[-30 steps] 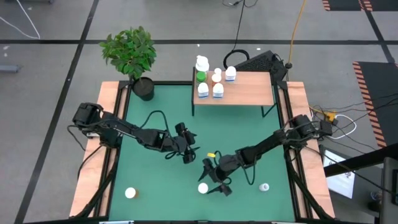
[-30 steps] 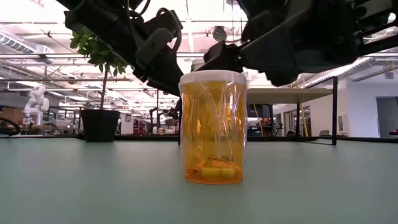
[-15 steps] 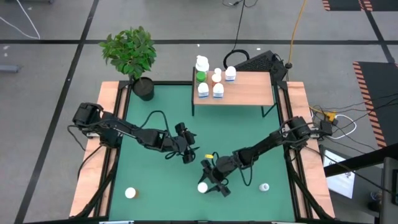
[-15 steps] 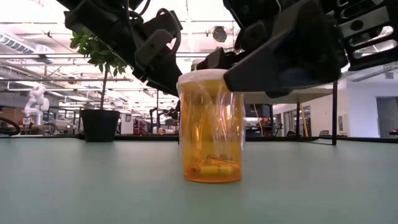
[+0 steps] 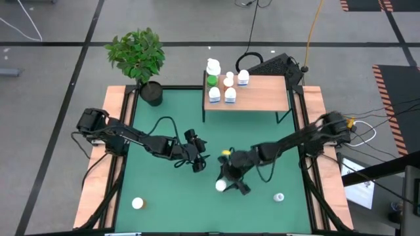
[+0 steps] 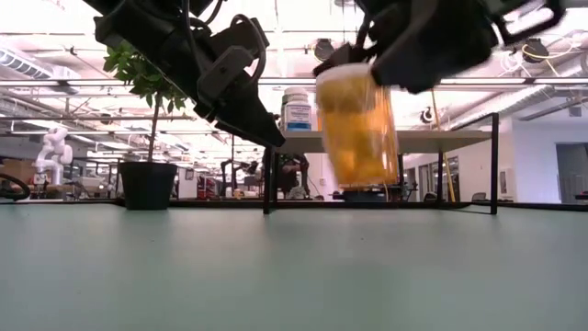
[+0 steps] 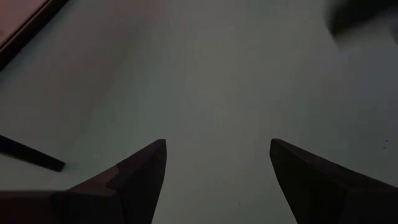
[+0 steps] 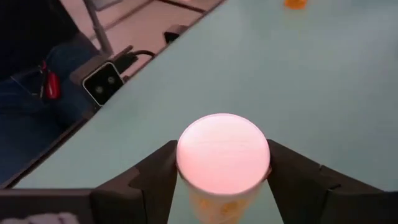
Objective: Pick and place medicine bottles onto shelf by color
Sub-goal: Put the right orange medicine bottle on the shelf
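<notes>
Now your right end effector [image 5: 226, 183] grips the light, slick orange bottle [image 6: 356, 127] under its cap; shelf [image 5: 262, 93] at twelve o'clock.

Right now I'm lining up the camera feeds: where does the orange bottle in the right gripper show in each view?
High: orange bottle at mat centre, in the right gripper.
Low: upper middle, lifted, tilted.
Left wrist: not in it.
Right wrist: bottom centre, white cap between fingers.
Shared landmark: the shelf, also in the low view.
</notes>
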Controlling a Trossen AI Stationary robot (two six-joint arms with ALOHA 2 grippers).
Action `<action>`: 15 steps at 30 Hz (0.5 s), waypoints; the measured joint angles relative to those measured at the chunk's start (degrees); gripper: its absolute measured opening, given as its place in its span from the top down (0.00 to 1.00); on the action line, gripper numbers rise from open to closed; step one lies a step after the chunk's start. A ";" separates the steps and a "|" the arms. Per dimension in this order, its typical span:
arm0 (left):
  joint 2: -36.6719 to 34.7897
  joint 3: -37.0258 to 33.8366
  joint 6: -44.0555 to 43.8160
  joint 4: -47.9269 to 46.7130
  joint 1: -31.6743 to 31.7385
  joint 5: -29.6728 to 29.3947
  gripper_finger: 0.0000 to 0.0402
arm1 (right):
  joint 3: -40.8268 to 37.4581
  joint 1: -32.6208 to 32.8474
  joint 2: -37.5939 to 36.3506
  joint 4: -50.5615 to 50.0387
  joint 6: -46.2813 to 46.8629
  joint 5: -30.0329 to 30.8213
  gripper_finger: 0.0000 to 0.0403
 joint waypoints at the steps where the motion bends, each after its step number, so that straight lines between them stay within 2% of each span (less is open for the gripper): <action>1: 0.00 0.00 -0.02 0.00 0.00 0.00 0.28 | 0.00 -0.88 -2.39 -2.91 -0.44 0.16 0.48; 4: 0.00 0.00 0.14 -0.11 0.00 0.00 0.28 | 0.00 -3.54 -10.35 -10.80 -2.37 1.42 0.50; 9: 0.00 0.00 0.27 -0.97 0.00 0.00 0.28 | 0.00 -9.05 -24.05 -23.65 -7.88 11.10 0.48; 13: 0.00 0.00 1.14 -1.25 0.00 0.00 0.28 | 0.00 -15.80 -34.37 -28.33 -12.38 20.11 0.47; 15: 0.00 0.00 1.51 -1.19 0.00 0.00 0.28 | 0.00 -20.76 -38.13 -28.51 -14.41 22.43 0.48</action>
